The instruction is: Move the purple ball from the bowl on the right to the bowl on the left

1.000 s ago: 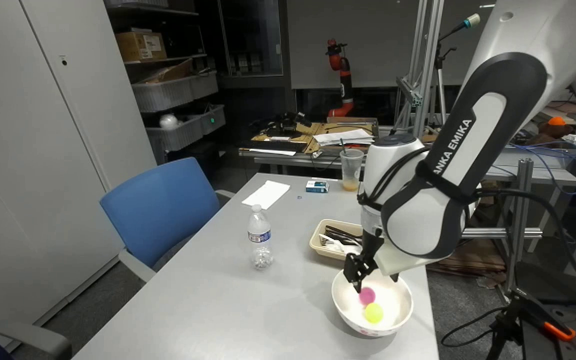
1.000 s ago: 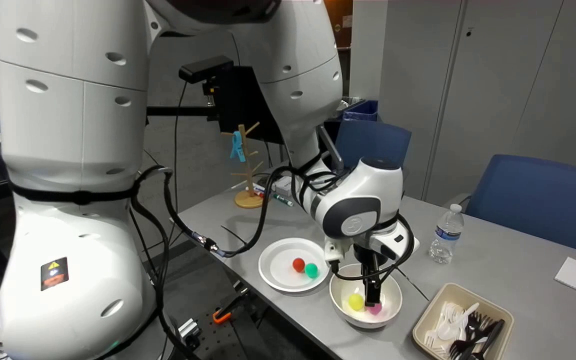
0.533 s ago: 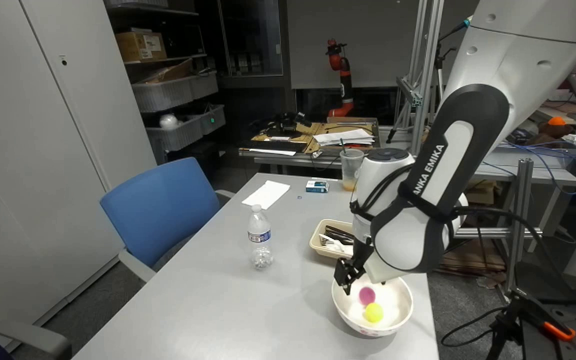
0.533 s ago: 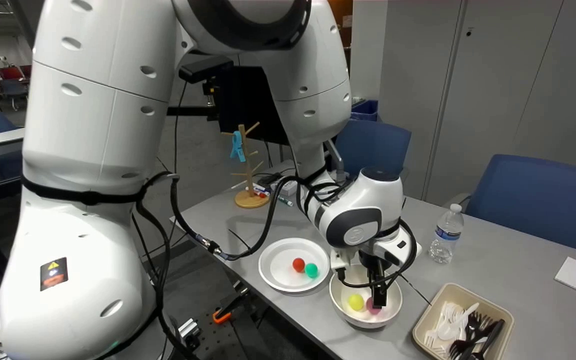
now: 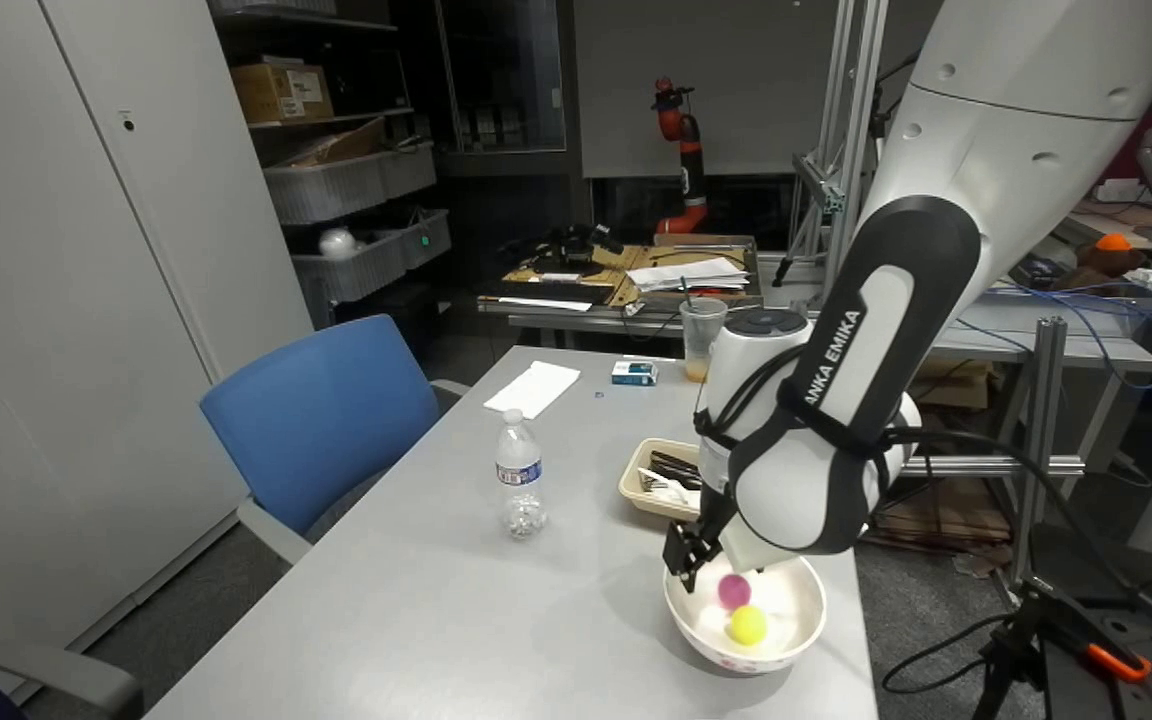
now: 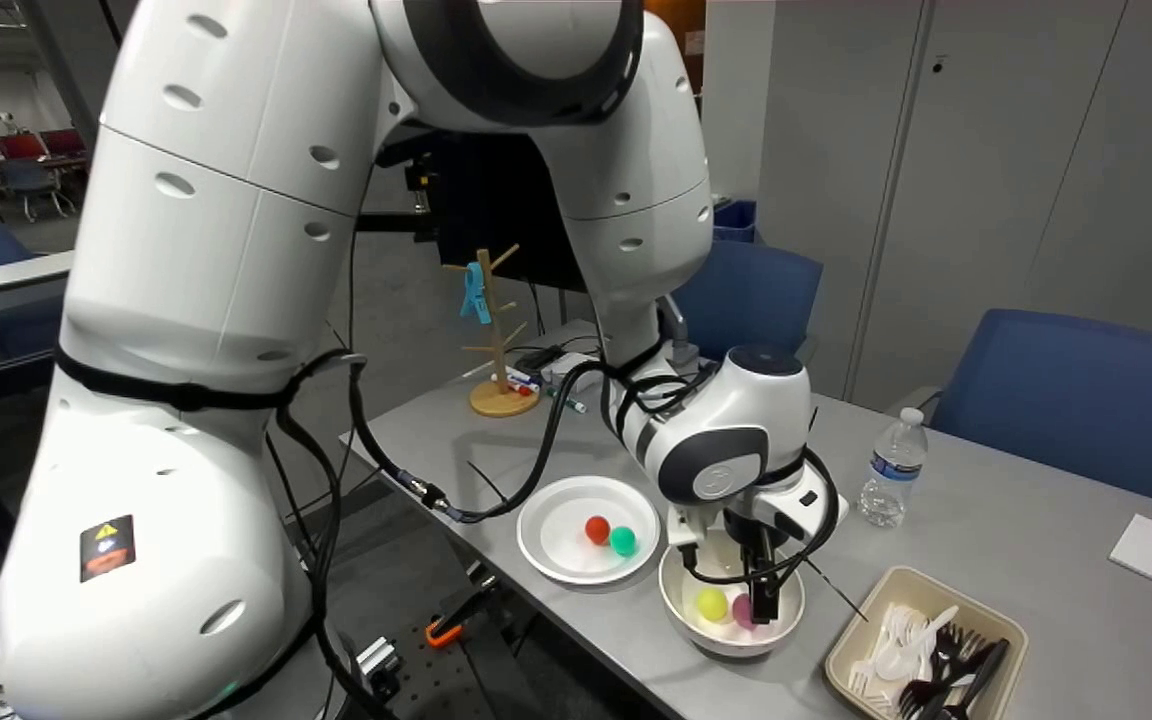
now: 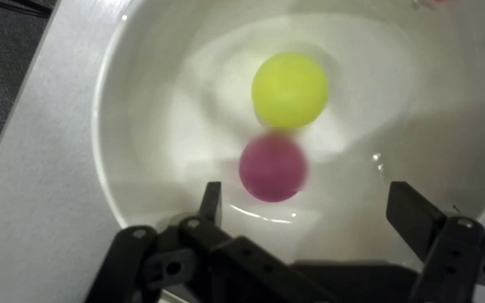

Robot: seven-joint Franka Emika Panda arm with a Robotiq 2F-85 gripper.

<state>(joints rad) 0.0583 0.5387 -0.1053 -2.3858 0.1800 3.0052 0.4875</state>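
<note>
OK: arm (image 5: 891, 300) is bent low over the gray table (image 5: 496, 610). White plate (image 6: 558, 548) is likely the drop target. Bowl (image 6: 731, 648) sits just right of the plate in an exterior view, near the table edge. Gripper (image 7: 305, 195) hangs over the bowl by one side of the rim (contact there: can't tell), spread wide, nothing in its grasp. Purple ball (image 7: 273, 166) lies inside the bowl, ungrasped; yellow ball (image 7: 289, 89) is right by it, and blur hides whether they touch. In the wrist view purple sits ahead of the fingertips (image 7: 212, 198) and closer to the left-hand tip, maybe partly parallax. For a clean pick: center purple between the tips, descend without sweeping sideways, squeeze only once they're level with its middle; a high pinch would probably squirt it out. Yellow looks off the closing line. Bigger risk: a tip snagging the curved wall before reaching depth.
</note>
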